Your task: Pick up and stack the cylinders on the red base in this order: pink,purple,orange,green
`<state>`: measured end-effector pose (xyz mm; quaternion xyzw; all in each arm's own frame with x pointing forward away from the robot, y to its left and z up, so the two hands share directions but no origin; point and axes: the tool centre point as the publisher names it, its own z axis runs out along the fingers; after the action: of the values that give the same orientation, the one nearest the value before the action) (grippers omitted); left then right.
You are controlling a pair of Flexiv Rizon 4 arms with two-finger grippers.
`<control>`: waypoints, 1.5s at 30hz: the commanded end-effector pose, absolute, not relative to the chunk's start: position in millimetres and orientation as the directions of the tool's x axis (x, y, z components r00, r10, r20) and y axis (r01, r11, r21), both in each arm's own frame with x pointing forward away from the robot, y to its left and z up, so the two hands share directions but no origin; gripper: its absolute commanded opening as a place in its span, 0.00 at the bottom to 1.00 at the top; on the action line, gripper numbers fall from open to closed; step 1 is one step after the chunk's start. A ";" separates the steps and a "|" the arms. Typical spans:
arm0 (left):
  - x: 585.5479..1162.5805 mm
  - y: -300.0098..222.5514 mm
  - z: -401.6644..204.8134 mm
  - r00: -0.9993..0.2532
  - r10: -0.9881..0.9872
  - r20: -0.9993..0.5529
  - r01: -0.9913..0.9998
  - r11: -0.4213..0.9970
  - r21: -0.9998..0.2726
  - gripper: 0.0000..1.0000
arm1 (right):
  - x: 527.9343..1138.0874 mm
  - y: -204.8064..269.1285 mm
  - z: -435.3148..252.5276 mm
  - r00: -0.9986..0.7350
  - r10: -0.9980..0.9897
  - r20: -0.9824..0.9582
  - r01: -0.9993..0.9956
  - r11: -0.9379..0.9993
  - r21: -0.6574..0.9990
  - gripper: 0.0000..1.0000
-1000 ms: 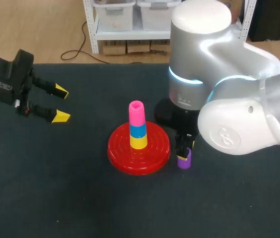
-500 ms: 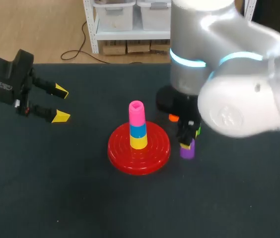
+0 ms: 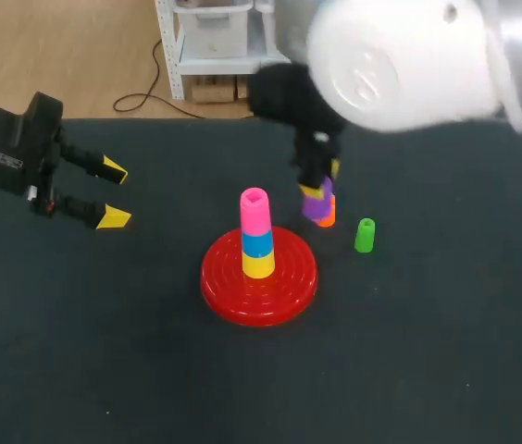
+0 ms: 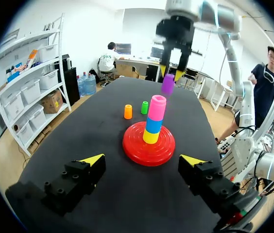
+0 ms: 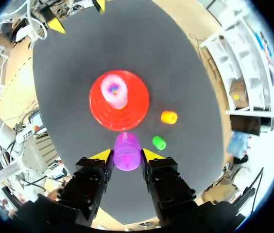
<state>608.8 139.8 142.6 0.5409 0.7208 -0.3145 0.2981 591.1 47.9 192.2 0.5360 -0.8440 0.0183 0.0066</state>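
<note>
The red base [image 3: 259, 277] holds a stack of yellow, blue and pink cylinders, with the pink cylinder [image 3: 254, 211] on top. My right gripper [image 3: 320, 183] is shut on the purple cylinder [image 3: 316, 205] and holds it in the air, to the right of the stack and higher than its top. In the right wrist view the purple cylinder [image 5: 127, 151] sits between both fingers, with the base [image 5: 119, 109] below and ahead. The orange cylinder [image 3: 329, 218] and green cylinder [image 3: 365, 235] stand on the table right of the base. My left gripper [image 3: 109, 194] hangs open at the far left.
From the left wrist view the base [image 4: 148, 145] lies ahead of my open left gripper [image 4: 142, 159], with the orange cylinder [image 4: 128, 111] and green cylinder [image 4: 145, 107] behind it. My right arm's large white body overhangs the table's back right.
My right gripper closed on the purple cylinder beside the base's right edge, then lifted it up and back toward the stack. The orange and green cylinders came into view. The left arm stayed still.
</note>
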 end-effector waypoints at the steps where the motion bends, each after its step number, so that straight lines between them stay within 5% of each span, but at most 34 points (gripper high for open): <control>1: 608.5 140.3 141.6 -0.235 0.591 -0.772 0.968 0.217 -0.128 1.00 | 592.6 76.8 222.4 -0.406 -0.910 0.078 -0.914 0.404 -0.050 0.00; 45: 608.5 140.3 141.6 -0.235 0.591 -0.772 0.968 0.217 -0.128 1.00 | 603.1 119.2 192.1 -0.385 -0.920 0.073 -0.923 0.385 -0.018 0.00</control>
<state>608.7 139.8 142.6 0.5409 0.7208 -0.3145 0.2981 603.5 121.0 193.7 0.5541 -0.8314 0.0300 0.0275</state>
